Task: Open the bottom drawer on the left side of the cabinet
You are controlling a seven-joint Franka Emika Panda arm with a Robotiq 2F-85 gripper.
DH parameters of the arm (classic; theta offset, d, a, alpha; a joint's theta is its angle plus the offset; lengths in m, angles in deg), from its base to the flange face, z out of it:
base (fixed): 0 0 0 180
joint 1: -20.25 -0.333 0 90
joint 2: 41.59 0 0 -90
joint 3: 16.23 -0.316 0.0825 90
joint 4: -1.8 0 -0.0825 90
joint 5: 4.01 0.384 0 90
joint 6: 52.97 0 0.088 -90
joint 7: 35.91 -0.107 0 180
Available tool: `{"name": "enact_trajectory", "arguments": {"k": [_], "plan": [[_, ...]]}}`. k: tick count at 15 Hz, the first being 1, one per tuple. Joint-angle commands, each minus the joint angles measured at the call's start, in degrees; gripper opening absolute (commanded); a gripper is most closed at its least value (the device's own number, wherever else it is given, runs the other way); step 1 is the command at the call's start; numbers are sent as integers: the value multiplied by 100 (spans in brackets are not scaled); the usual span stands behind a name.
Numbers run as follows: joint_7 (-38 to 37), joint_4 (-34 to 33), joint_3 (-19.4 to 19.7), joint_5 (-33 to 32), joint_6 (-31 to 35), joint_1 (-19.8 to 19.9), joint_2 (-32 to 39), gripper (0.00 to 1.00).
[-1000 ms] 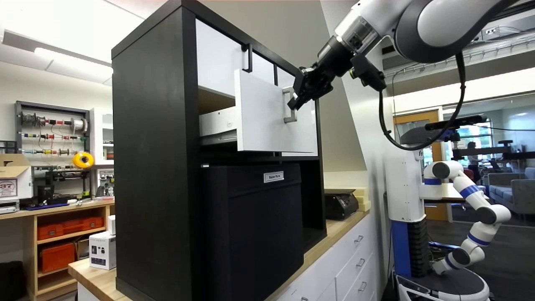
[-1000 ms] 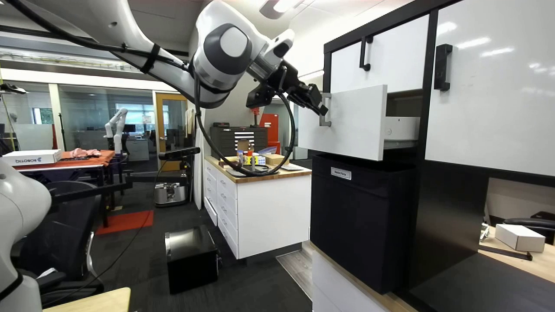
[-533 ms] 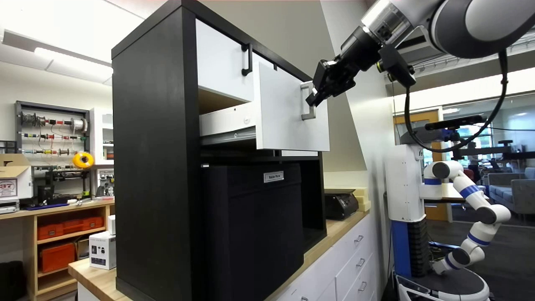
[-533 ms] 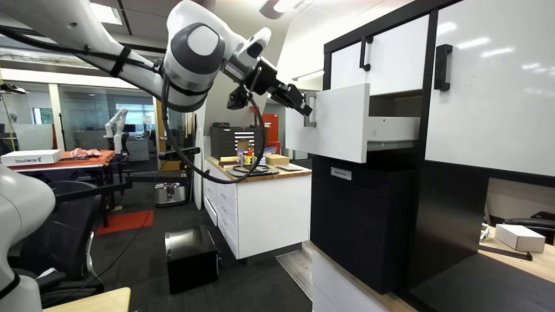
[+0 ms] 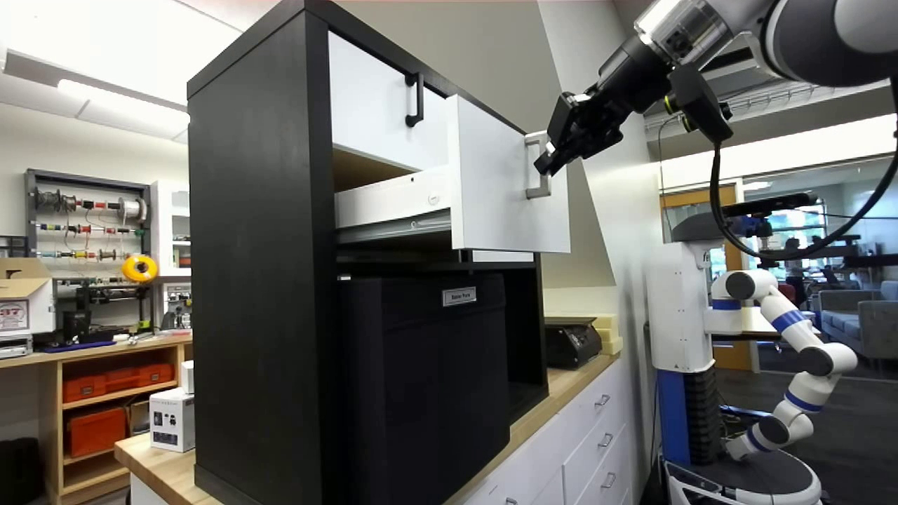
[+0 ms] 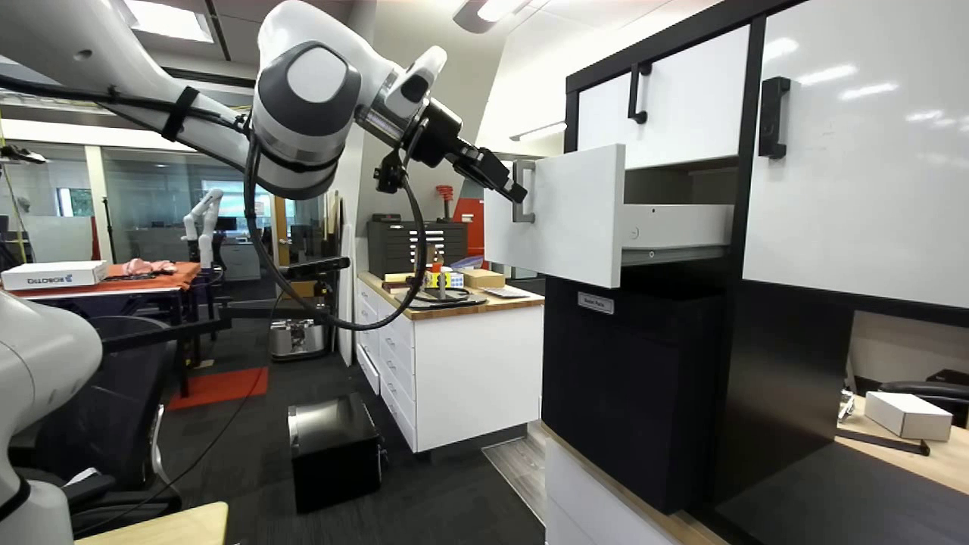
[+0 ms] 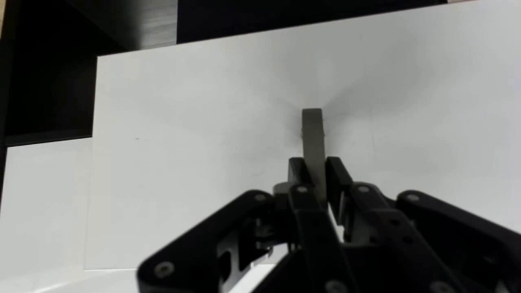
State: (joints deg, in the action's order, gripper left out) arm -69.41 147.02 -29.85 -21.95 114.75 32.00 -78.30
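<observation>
The bottom drawer stands pulled out of the cabinet, with its white front (image 5: 491,189) well ahead of the black frame and its side and metal runner showing. It also shows in an exterior view (image 6: 579,216) and fills most of the wrist view (image 7: 203,122). The cabinet (image 5: 252,245) is tall and black and shows in both exterior views (image 6: 787,363). My gripper (image 5: 546,163) is at the silver-grey handle (image 5: 539,184). In the wrist view its fingers (image 7: 315,167) stand on both sides of the handle (image 7: 313,130), shut on it. The drawer's inside is mostly hidden.
A closed white front with a black handle (image 5: 379,91) is above the drawer. A tall white door (image 6: 870,174) is beside it. A black fabric bin (image 5: 435,372) sits below. A wooden counter (image 5: 533,407) carries the cabinet. My arm's cable (image 6: 412,295) hangs in a loop.
My gripper has moved away from the cabinet with the handle between its fingers. The drawer has slid further out, and more of its side and runner shows.
</observation>
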Motion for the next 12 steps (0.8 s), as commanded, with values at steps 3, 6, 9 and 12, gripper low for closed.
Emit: {"name": "enact_trajectory", "arguments": {"k": [3,6,9,12], "plan": [[110,408,-390,714,-264,440,-90,51],[279,361,-379,833,-450,397,27,72],[694,110,-134,1024,-966,81,177,91],[1340,-268,272,1378,-1731,-438,383,100]]}}
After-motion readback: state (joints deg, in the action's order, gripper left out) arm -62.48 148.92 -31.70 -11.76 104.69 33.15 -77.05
